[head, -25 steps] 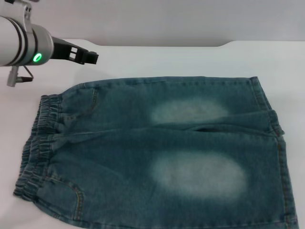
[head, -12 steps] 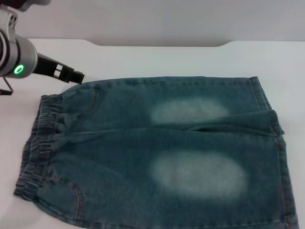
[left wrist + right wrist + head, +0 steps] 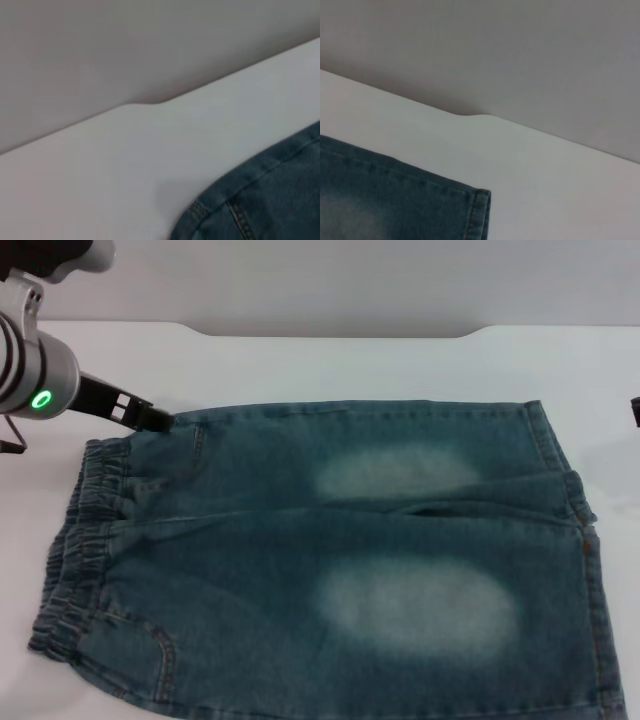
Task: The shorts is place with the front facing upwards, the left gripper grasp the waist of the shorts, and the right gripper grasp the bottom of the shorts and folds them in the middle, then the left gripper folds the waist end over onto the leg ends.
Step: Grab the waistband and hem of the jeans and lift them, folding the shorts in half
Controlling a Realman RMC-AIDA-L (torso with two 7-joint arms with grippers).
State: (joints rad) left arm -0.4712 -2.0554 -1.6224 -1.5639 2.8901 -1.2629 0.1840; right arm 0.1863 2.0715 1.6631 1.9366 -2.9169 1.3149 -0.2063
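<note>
Blue denim shorts (image 3: 330, 560) lie flat on the white table, with the elastic waist (image 3: 85, 540) at the left and the leg ends (image 3: 590, 540) at the right. My left gripper (image 3: 155, 420) is well above the table near the far corner of the waist, its dark tip over the fabric's edge. That same waist corner (image 3: 270, 200) shows in the left wrist view. A dark sliver of my right gripper (image 3: 636, 410) shows at the right border, beyond the far leg end. The right wrist view shows the far hem corner (image 3: 395, 200) of the shorts.
The white table (image 3: 350, 365) reaches back to a stepped far edge against a grey wall (image 3: 320, 280). The shorts run off the near border of the head view.
My left gripper has come down and leftward from above the table's far left to above the far waist corner. A bit of the right gripper has appeared at the right border.
</note>
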